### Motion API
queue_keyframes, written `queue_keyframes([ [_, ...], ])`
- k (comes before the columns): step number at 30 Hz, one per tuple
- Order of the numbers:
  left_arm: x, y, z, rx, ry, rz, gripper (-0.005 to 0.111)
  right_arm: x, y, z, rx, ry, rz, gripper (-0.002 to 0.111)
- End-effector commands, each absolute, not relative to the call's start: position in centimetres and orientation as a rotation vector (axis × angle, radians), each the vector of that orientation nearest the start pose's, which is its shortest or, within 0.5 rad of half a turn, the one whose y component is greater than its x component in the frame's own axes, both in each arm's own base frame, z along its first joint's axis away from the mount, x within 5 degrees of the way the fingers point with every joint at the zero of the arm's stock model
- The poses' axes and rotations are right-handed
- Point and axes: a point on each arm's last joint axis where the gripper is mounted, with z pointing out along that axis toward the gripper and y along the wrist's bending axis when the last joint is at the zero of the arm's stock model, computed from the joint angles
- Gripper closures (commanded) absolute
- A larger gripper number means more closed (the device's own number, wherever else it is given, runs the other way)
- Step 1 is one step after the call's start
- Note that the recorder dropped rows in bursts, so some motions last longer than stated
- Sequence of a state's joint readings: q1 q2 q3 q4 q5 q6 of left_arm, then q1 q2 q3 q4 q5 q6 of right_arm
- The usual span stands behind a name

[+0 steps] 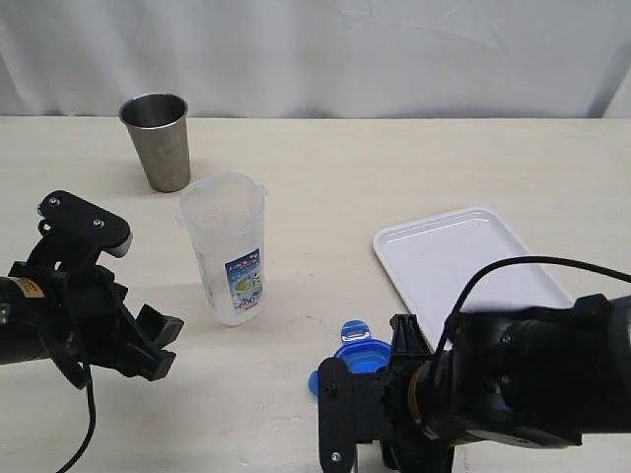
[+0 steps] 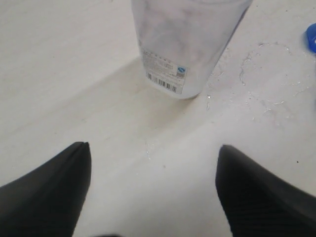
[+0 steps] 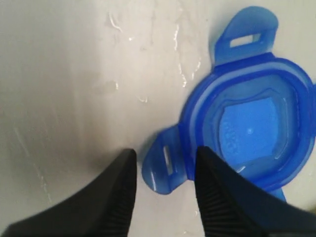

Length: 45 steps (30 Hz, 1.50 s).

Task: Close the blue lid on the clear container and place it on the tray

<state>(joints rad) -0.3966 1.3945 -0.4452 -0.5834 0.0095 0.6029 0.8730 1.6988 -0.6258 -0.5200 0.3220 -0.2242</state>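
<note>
The clear container [image 1: 227, 246] stands upright and uncovered on the table, its blue-and-white label facing the front; in the left wrist view the clear container [image 2: 187, 44] rises beyond the fingers. My left gripper [image 1: 163, 345] [image 2: 154, 147] is open and holds nothing, low over the table to the container's left. The blue lid [image 1: 360, 353] [image 3: 247, 128] lies flat on the table in front of the tray [image 1: 468, 261]. My right gripper [image 3: 166, 152] is partly closed, straddling one of the lid's flaps [image 3: 165, 165], with one finger [image 3: 217, 187] over the lid's rim.
A grey steel cup [image 1: 156, 138] stands at the back left, behind the container. The bulky right wrist housing [image 1: 493, 384] covers the table's front right and the tray's near corner. A white curtain backs the table. A sliver of the lid [image 2: 311, 37] shows in the left wrist view.
</note>
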Motion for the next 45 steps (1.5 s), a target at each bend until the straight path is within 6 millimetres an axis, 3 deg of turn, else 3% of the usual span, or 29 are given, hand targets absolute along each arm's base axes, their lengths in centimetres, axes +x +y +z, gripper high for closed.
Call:
queue_keyframes([
  [1, 20.9, -8.7, 16.3, 0.497, 2.391, -0.174, 0.04, 17.9, 18.8, 11.6, -1.968, 2.001, -0.215, 0.07],
  [6, 20.9, -8.7, 16.3, 0.497, 2.392, -0.175, 0.04, 17.8, 18.8, 11.6, -1.964, 2.006, -0.212, 0.074],
  [14, 20.9, -8.7, 16.3, 0.497, 2.392, -0.175, 0.04, 17.9, 18.9, 11.6, -1.961, 2.0, -0.205, 0.104],
  [18, 20.9, -8.7, 16.3, 0.497, 2.392, -0.175, 0.04, 18.0, 19.0, 11.7, -1.965, 1.996, -0.217, 0.104],
  [26, 20.9, -8.7, 16.3, 0.497, 2.392, -0.175, 0.04, 19.6, 19.5, 14.8, -1.82, 2.134, -0.346, 0.104],
  [33, 20.8, -8.7, 16.3, 0.498, 2.394, -0.176, 0.04, 19.9, 19.8, 17.1, -1.718, 2.17, -0.313, 0.104],
  [45, 20.8, -8.7, 16.3, 0.498, 2.394, -0.176, 0.04, 20.8, 20.5, 24.6, -1.5, 2.181, -0.267, 0.104],
])
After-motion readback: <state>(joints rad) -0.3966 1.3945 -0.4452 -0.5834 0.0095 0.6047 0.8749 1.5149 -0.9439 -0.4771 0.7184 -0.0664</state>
